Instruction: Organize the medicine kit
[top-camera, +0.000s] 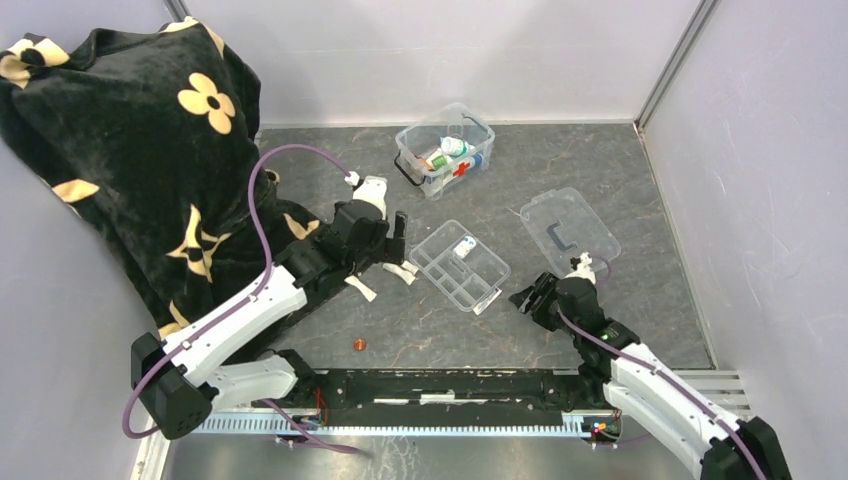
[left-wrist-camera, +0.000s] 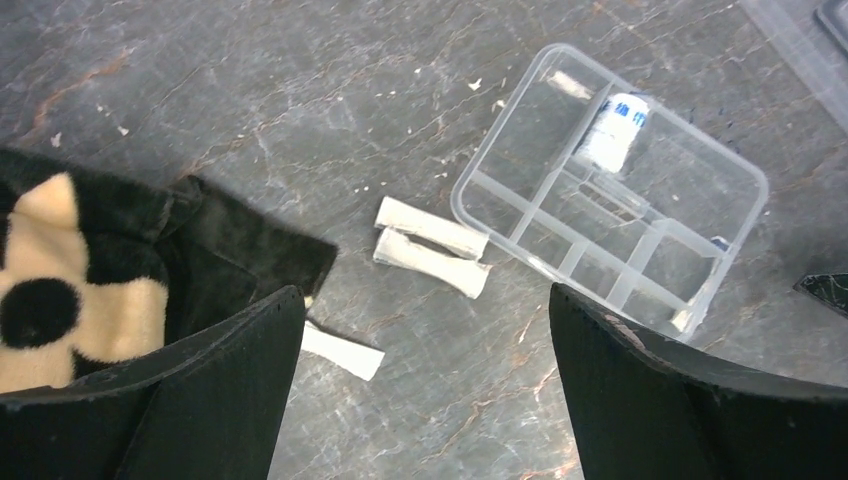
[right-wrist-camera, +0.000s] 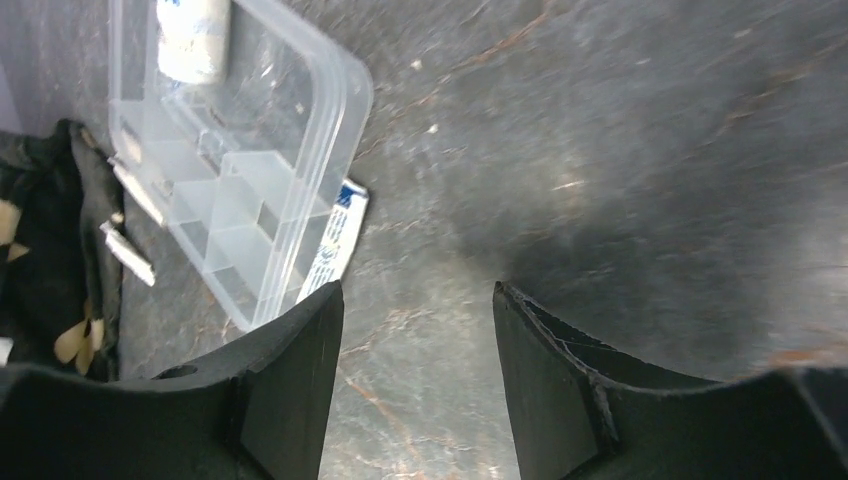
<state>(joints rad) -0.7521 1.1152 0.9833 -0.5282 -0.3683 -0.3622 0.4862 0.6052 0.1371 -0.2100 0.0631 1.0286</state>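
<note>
The medicine kit (top-camera: 445, 150), a clear box with a red cross and small bottles inside, stands lidless at the back of the table. My left gripper (top-camera: 398, 245) (left-wrist-camera: 425, 330) hangs open over the bare table. Three white wrapped strips lie ahead of it: two together (left-wrist-camera: 430, 245) and one (left-wrist-camera: 342, 350) by its left finger. My right gripper (top-camera: 527, 295) (right-wrist-camera: 418, 300) is open with nothing between its fingers, just right of the shallow divided tray (top-camera: 460, 265) (right-wrist-camera: 240, 150). A white roll (left-wrist-camera: 615, 130) (right-wrist-camera: 193, 35) lies in that tray.
A flat clear lid (top-camera: 570, 230) with a black handle lies at the right. A black flowered blanket (top-camera: 130, 150) (left-wrist-camera: 80, 270) covers the left side. A blue-and-white packet (right-wrist-camera: 335, 240) pokes out beside the tray. A copper coin (top-camera: 357, 345) sits near the front.
</note>
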